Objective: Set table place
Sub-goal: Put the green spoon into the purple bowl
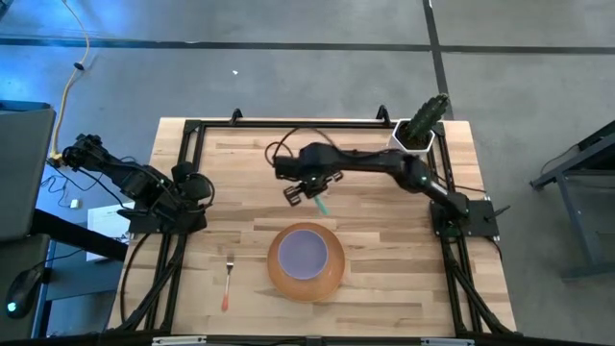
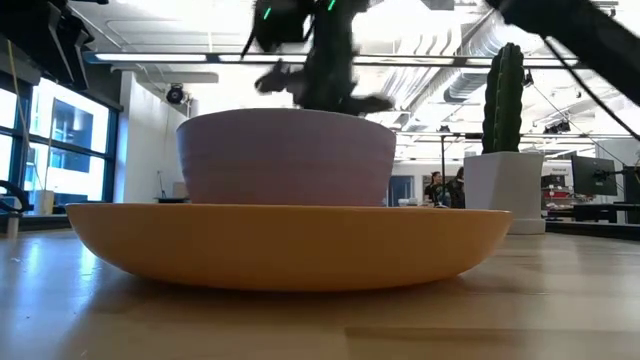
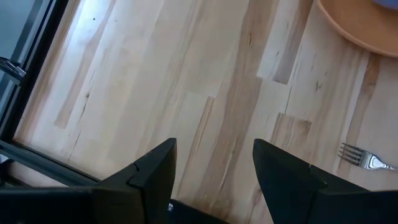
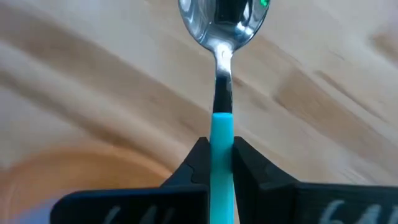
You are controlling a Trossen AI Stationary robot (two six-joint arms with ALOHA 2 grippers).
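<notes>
Overhead, the right gripper (image 1: 309, 189) hangs above the surface (image 1: 384, 250) behind the orange plate (image 1: 332, 279) and its lavender bowl (image 1: 306, 252), while the fork (image 1: 228, 281) lies left of them. Its wrist view shows fingers (image 4: 249, 165) clenched on the teal-handled spoon (image 4: 222, 99). The left gripper (image 3: 214, 177) waits, fingers released, high over the left frame rail.

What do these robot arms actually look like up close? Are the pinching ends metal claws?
Not claws. Both arms are dark, slim, jointed tubes bolted to black frames at the table's sides, with black cables looping along them. The left gripper ends in two flat, wedge-shaped matte black jaws. The right gripper has the same black angular jaws. Small green lights glow on the right arm in the low view.
</notes>
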